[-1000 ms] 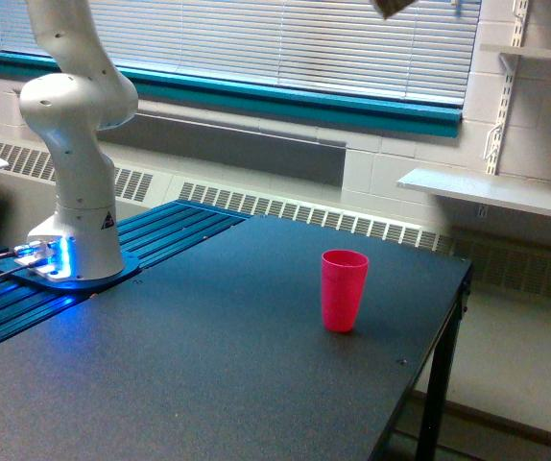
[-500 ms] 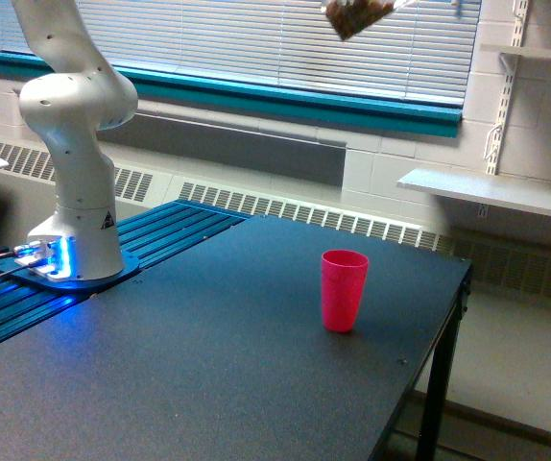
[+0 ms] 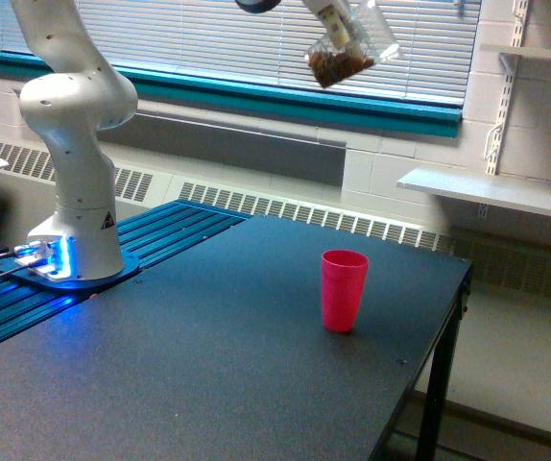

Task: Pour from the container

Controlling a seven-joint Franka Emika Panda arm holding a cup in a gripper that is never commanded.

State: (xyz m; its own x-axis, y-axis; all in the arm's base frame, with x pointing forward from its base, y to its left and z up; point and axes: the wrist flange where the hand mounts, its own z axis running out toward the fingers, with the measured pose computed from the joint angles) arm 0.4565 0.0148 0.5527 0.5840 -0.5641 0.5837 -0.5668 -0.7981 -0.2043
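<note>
Small clear plastic cup (image 3: 350, 50) holding brown matter: tilted, high above the black table (image 3: 208, 365), grasped by gripper (image 3: 338, 29) fingers. Opaque red plastic cup (image 3: 343, 290): upright below, open air between. White arm base (image 3: 79, 221): exterior view's left.

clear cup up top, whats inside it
The clear cup, tilted in the pincer, holds brown, clumpy material settled at its lower end. What the material is cannot be told. A pincer finger covers part of the wall.
</note>
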